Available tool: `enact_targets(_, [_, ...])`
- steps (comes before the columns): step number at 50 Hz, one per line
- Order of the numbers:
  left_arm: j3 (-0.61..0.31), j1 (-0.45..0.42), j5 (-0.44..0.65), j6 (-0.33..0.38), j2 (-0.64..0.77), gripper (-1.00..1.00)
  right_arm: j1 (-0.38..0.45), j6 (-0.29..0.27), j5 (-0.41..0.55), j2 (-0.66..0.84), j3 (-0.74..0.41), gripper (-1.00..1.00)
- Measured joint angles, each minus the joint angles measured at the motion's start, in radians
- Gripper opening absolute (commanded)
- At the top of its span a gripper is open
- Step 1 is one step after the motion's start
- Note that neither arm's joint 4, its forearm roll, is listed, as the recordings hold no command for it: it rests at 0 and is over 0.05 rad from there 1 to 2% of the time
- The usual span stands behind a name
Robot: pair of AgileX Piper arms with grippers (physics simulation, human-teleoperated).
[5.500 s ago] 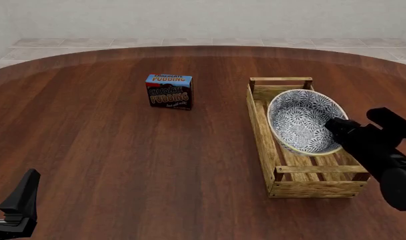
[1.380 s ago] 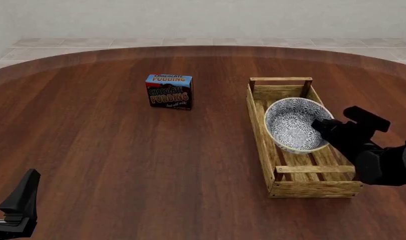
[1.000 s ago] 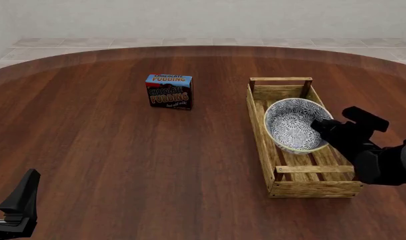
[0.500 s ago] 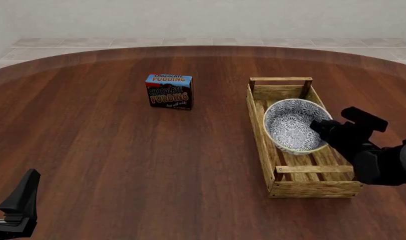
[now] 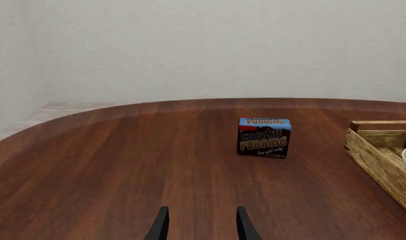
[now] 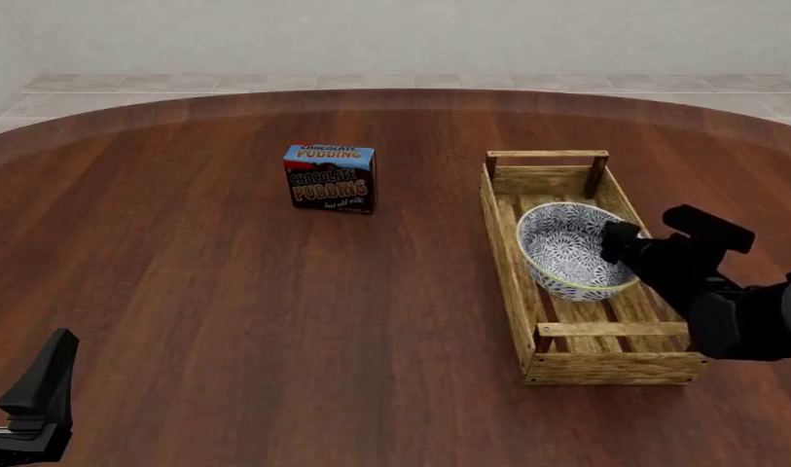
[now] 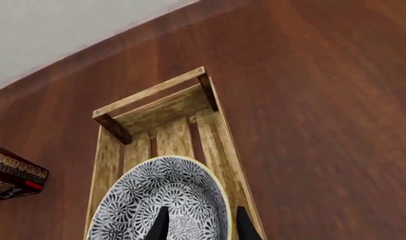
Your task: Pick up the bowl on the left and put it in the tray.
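The right gripper (image 6: 616, 243) sits at the near right rim of the bowl (image 6: 566, 249). In the right wrist view two dark fingertips (image 7: 161, 226) stand parted, one over the patterned inside of the bowl, the other just outside its right rim; whether they pinch the rim cannot be told from these pictures. The bowl, white with dense blue flowers and a pale rim, lies inside the tray (image 6: 507, 253), toward its middle, tilted a little with its right side lower. The tray is a long light-wood slatted crate with low sides, on the right part of the dark wooden tabletop (image 6: 213, 311).

Left of the tray, well apart, stands a small chocolate pudding box (image 6: 329, 177). At the near left corner the left gripper (image 5: 199, 227) rests with its fingers spread, holding nothing and far from everything.

The task looks nearly finished. To end it well, the bowl should settle flat on the slats before the fingers spread, and the right arm should then rise straight up so it does not catch the rim or drag the bowl against the crate wall.
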Motion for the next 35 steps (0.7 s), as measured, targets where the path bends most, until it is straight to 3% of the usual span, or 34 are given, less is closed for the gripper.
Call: enact_targets(35, [0.000,0.000,0.000,0.000,0.000,1.00,0.005,-0.014,0.023,-0.080,0.026,1.00])
